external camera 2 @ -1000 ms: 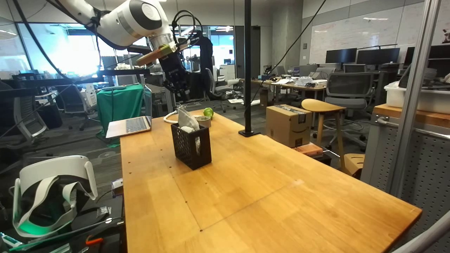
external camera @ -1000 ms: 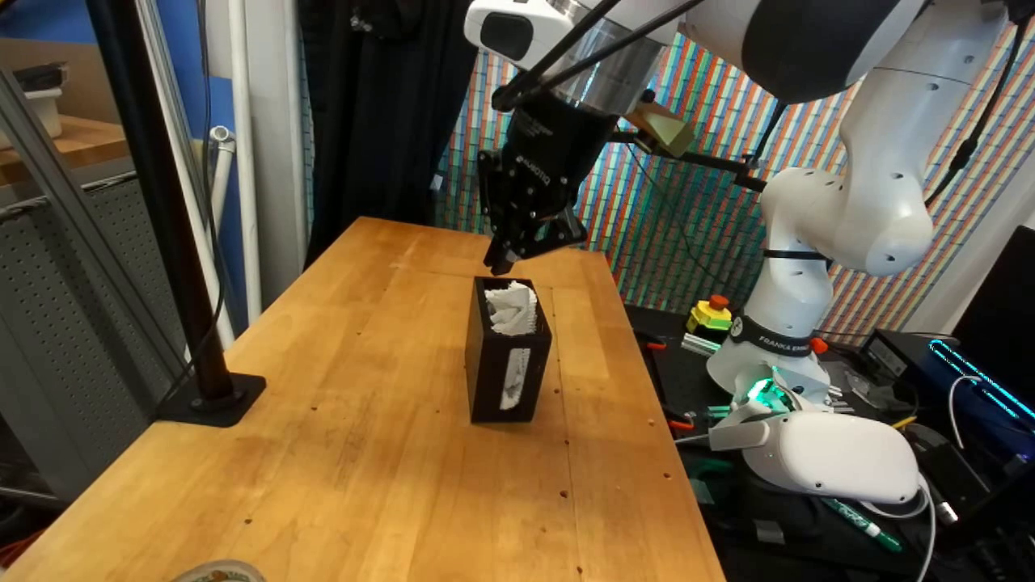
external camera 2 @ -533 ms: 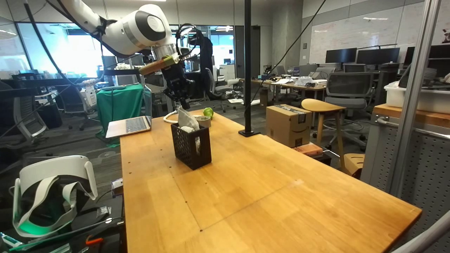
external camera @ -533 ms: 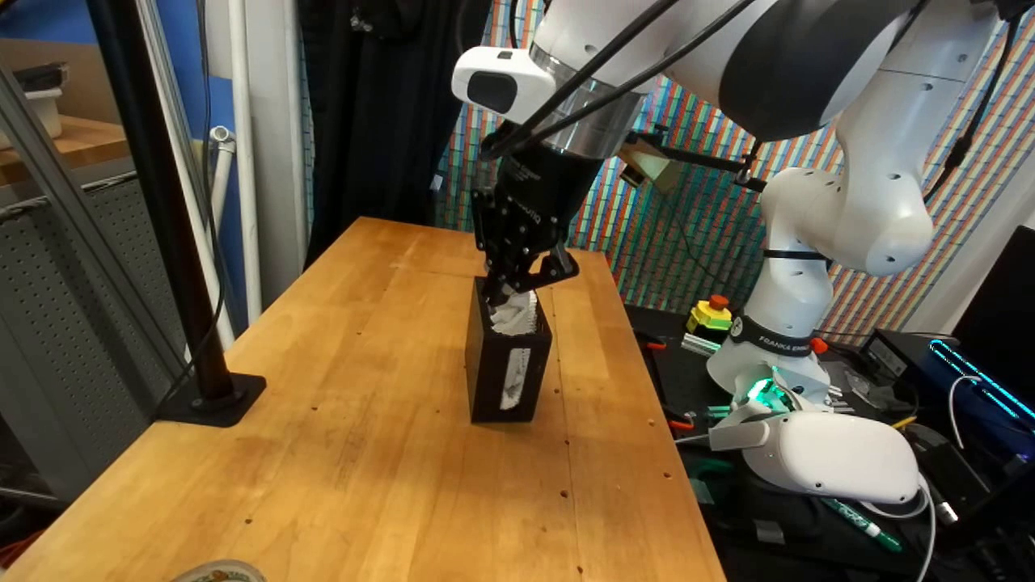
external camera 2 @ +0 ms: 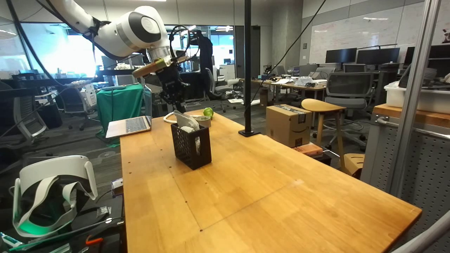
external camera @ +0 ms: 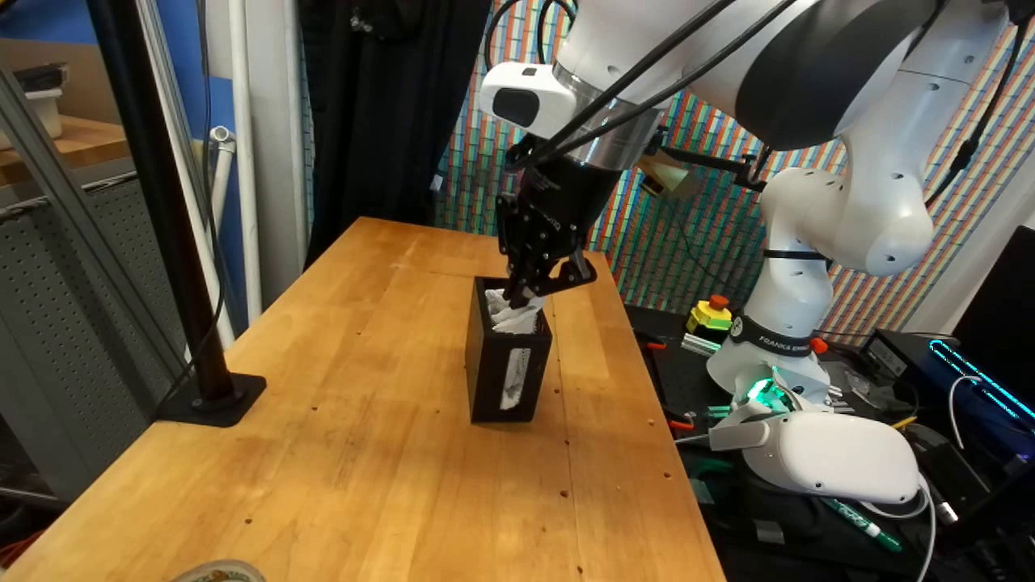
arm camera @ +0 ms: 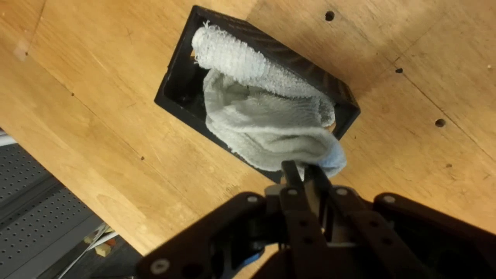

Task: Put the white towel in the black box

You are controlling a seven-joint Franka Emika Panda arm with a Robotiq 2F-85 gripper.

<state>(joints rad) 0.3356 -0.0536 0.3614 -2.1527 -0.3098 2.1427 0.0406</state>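
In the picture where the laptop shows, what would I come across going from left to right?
White headset, laptop, black box, black pole, cardboard box, tall metal post.

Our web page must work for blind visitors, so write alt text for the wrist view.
Bunched, whitish towelling, perhaps more than one piece, fills most of a black box, a bluish corner overlapping its edge beside the fingers. They stand close together; whether they grip it is unclear. The box stands on a wooden table, seen from above.
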